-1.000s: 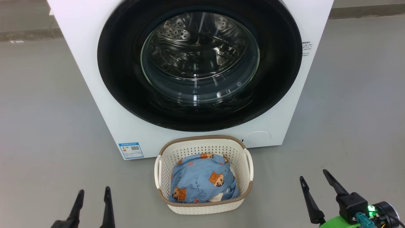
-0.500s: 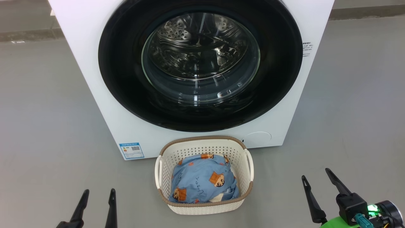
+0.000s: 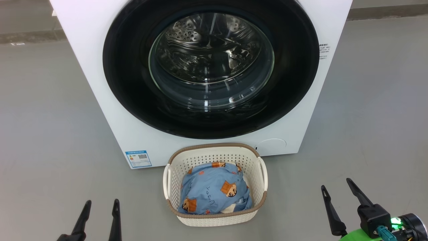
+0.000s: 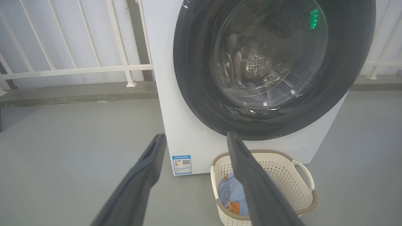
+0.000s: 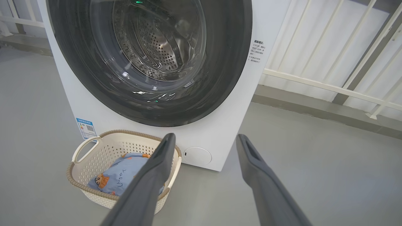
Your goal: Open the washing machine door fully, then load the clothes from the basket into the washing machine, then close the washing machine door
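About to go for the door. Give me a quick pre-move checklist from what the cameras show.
1. Is the washing machine door open for loading: not ok, it is shut.
2. Is the left pincer open and empty: ok.
3. Is the right pincer open and empty: ok.
4. Are the clothes in the basket: ok.
5. Is the basket out of the door's swing: cannot tell; it stands close below the door's lower edge.
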Robot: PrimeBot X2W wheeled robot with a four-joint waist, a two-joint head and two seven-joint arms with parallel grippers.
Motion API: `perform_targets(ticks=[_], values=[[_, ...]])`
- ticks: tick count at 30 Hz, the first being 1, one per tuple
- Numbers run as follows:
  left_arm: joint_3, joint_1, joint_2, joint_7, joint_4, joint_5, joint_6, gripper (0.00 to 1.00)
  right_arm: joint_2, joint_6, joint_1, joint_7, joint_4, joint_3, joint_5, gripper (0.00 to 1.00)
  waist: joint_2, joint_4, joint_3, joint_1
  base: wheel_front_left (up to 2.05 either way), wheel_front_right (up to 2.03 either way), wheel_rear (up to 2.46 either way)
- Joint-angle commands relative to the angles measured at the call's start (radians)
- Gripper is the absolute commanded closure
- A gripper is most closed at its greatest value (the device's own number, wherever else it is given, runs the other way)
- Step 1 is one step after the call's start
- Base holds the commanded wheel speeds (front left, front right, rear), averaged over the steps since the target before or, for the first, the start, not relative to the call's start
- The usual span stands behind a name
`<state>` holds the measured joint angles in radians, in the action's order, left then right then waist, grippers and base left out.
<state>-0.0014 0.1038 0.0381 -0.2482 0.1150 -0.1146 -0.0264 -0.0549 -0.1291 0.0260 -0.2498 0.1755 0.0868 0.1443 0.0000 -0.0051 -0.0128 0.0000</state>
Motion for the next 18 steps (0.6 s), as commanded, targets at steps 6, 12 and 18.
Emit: perform_targets(ticks=[6,12,18], values=[[0.038,-0.024,0.012,-0.014,-0.030,0.007,0.007,0.00,-0.002,-0.002,-0.008,-0.012,-0.011,-0.016,0.004,0.00,0.0000,0.000,0.001,0.0000,0.00,0.00,0.00],[0.040,-0.024,0.012,-0.014,-0.030,0.006,0.010,0.00,0.000,-0.002,-0.007,-0.012,-0.006,-0.002,0.000,0.00,0.0000,0.000,-0.002,0.0000,0.00,0.00,0.00],[0.038,-0.022,0.012,-0.014,-0.032,0.006,0.012,0.00,0.002,-0.002,-0.006,-0.012,0.010,0.005,-0.019,0.00,0.0000,0.000,-0.006,0.0000,0.00,0.00,0.00]])
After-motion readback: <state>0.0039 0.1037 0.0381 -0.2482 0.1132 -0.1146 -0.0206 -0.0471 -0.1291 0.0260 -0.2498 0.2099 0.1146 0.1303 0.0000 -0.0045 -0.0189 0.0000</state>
